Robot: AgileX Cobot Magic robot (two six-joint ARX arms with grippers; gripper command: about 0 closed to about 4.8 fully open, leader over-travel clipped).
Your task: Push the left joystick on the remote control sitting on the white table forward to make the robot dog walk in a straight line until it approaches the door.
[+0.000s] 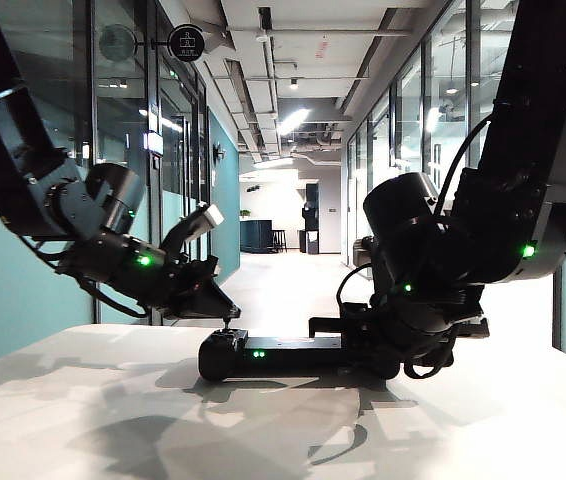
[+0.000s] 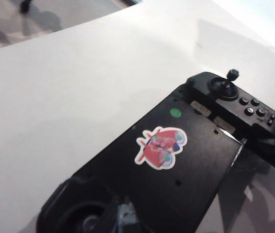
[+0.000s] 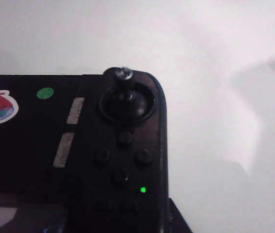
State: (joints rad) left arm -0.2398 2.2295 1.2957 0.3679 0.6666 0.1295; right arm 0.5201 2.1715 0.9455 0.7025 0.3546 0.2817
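Note:
The black remote control (image 1: 283, 356) lies on the white table (image 1: 113, 400), with a red sticker (image 2: 161, 147) on its middle. My left gripper (image 1: 225, 314) tapers to a shut tip right above the left joystick (image 1: 228, 329). In the left wrist view that tip (image 2: 124, 213) sits beside the joystick's round well (image 2: 90, 222). My right gripper (image 1: 388, 350) is shut on the controller's right end, with one finger (image 3: 179, 221) along its side. The right-hand stick (image 3: 124, 76) stands upright and untouched. Of the robot dog I see nothing.
Glass walls and doors (image 1: 178, 180) line the corridor behind the table. The table's far edge (image 2: 55, 31) runs close behind the controller. A green light (image 3: 142, 190) glows on the controller's right end.

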